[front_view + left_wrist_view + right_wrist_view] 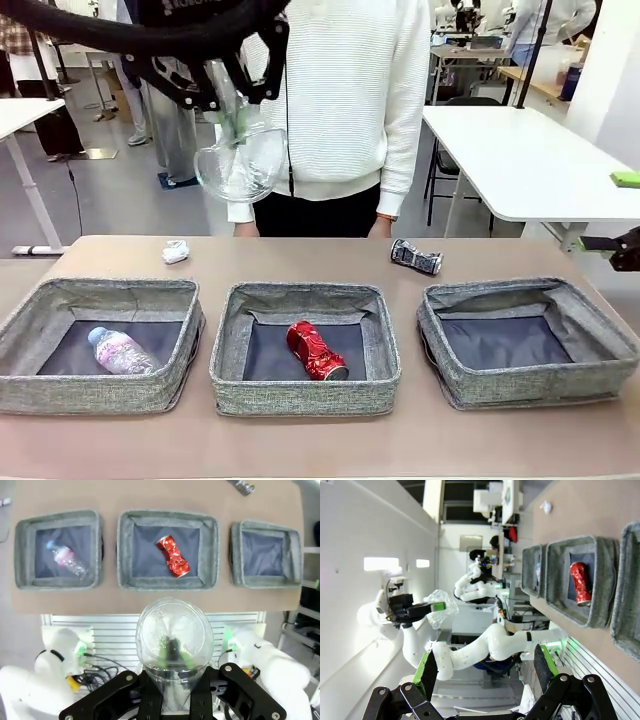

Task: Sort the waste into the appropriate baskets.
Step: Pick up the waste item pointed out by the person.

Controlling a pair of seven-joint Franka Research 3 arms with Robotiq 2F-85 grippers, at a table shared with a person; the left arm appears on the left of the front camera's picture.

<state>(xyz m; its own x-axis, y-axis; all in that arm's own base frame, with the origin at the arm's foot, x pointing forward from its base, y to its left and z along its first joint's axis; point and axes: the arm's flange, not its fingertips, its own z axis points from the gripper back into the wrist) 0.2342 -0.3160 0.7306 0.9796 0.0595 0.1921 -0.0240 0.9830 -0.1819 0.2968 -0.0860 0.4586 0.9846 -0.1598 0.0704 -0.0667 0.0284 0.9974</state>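
While the person (350,100) in the white sweater stands at the far side of the worktop (320,440), the left claw (235,118) hangs high over it, clamped on the clear plastic cup (242,160). From the left wrist camera the cup (174,635) sits right in front of the lens, and the green pads of the left claw (173,652) show through its clear wall. It is well above the three grey baskets, clear of all of them.

Down on the worktop the baskets stand in a row. The left basket (100,290) holds the small clear bottle with pink label (120,352), lying on its side. The middle basket (300,292) holds the crushed red can (316,350). The right basket (520,288) shows its dark bottom.

Beyond the baskets, the white paper wad (176,251) lies behind the left one, and the crushed dark blue-black can (416,257) lies on the far side, between the middle and right baskets.

The right claw (485,667) waits off to the side, fingers wide apart with nothing between them.
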